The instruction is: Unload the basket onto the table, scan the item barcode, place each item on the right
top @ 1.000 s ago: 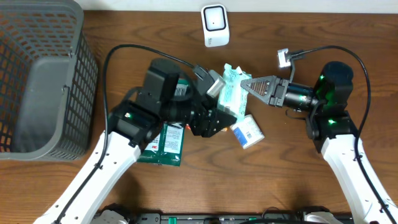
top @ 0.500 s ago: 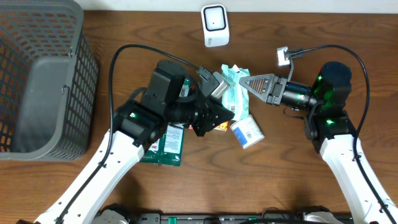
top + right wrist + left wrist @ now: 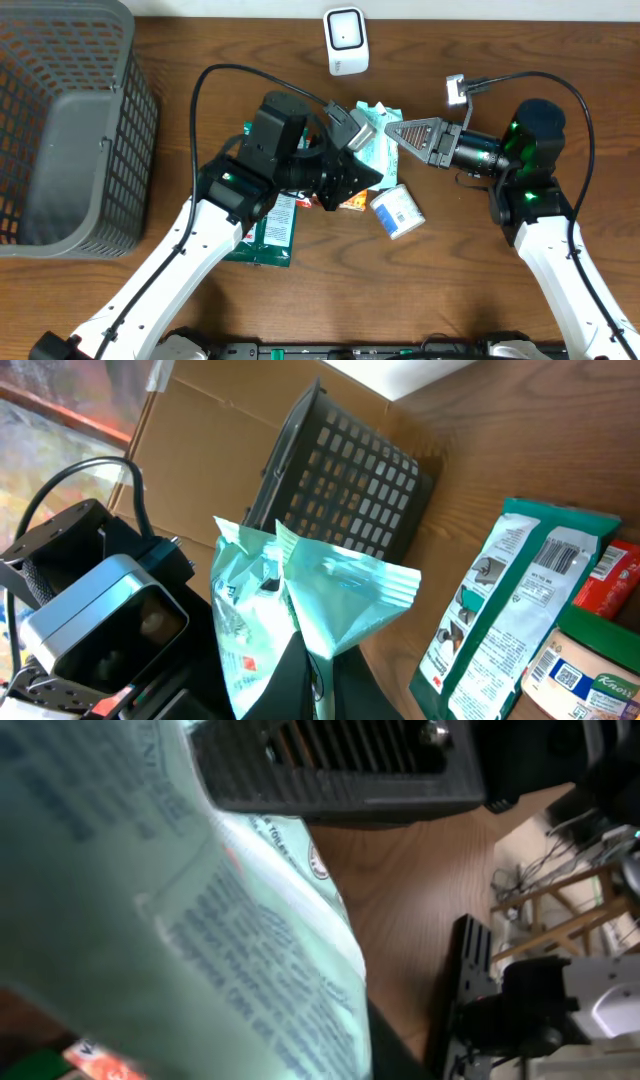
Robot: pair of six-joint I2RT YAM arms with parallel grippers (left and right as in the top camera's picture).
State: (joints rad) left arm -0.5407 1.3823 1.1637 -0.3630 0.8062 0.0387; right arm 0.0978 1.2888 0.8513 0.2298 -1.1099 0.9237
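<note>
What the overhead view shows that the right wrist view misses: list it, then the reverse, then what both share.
Overhead only: the white scanner. Right wrist only: a barcode printed on a green-and-white pouch. Both: the pale green pack and the mesh basket.
</note>
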